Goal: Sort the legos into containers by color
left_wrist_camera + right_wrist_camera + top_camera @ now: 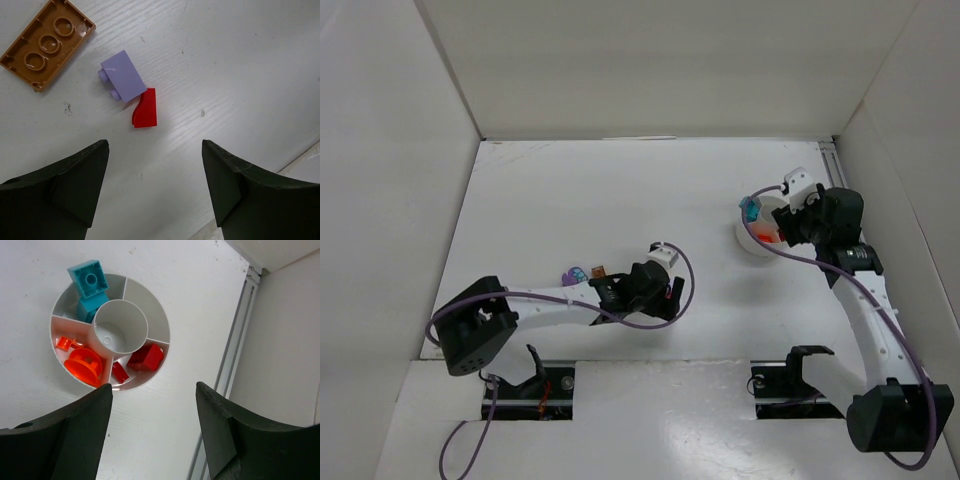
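In the left wrist view a brown plate (pixel 46 44), a purple brick (pixel 122 76) and a small red sloped piece (pixel 145 108) lie on the white table. The purple and red pieces touch. My left gripper (pixel 155 150) is open and empty just short of the red piece. In the right wrist view the round white divided bowl (pixel 149 302) holds teal bricks (pixel 89 282), orange rounded bits (pixel 84 365) and red bricks (pixel 145 358) in separate compartments. My right gripper (pixel 154 390) is open and empty, above the table beside the bowl's red compartment.
In the top view the left gripper (pixel 610 290) is mid-table by the purple brick (pixel 575 273). The right gripper (pixel 788 228) is over the bowl (pixel 752 243) at the right. White walls enclose the table. A metal rail (pixel 235 350) runs along the right wall.
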### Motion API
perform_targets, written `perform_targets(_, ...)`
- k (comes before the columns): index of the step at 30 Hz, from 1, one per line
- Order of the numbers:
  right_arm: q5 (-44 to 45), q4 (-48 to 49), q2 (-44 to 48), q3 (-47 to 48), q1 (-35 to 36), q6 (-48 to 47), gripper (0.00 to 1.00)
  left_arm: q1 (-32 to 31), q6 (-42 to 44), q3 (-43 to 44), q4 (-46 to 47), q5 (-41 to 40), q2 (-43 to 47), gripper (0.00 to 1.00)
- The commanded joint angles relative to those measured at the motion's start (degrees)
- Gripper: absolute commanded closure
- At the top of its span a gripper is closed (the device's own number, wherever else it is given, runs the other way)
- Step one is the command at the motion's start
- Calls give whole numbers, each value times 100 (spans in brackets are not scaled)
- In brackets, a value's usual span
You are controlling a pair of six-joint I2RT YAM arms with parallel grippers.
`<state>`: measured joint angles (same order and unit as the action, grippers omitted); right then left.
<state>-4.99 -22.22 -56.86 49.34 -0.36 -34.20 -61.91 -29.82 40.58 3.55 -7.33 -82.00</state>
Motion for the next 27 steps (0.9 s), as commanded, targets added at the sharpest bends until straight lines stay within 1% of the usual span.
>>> perform_targets(1,86,-177,289,-47,-34,71,27,-101,38,353,-118,-321,-228,29)
perform_targets(4,139,-230,351,-109,-34,71,26,-216,-76,564,-249,-646,-562,39)
perform_targets(6,139,-230,351,-162,-34,18,26,-268,-76,618,-250,-813,-746,44)
perform_targets(8,86,-230,351,-162,-34,18,23,-269,-146,793,-250,-814,-853,47)
perform_targets(10,86,-230,351,-162,-34,18,23,-269,-147,872,-250,-866,-1010,52)
perform_targets(11,86,-283,351,-162,-34,18,23,-269,-147,925,-250,-866,-1072,58)
perform_targets(15,86,-283,351,-109,-34,18,22,-391,-199,1145,-442,-937,-1293,73)
perform_targets(16,86,-283,351,-109,-34,18,22,-392,-199,1232,-495,-989,-1371,82)
perform_targets(18,86,-335,412,-56,-34,18,22,-515,-199,1364,-636,-1060,-1424,89)
perform_targets(22,139,-397,605,-56,-34,18,21,-568,-199,1566,-768,-1060,-1424,91)
perform_targets(23,226,-450,737,-56,-34,79,21,-568,-130,1567,-768,-1060,-1424,93)
perform_targets(27,849,-617,1255,-56,-34,351,19,-568,125,1812,-646,-989,-1188,93)
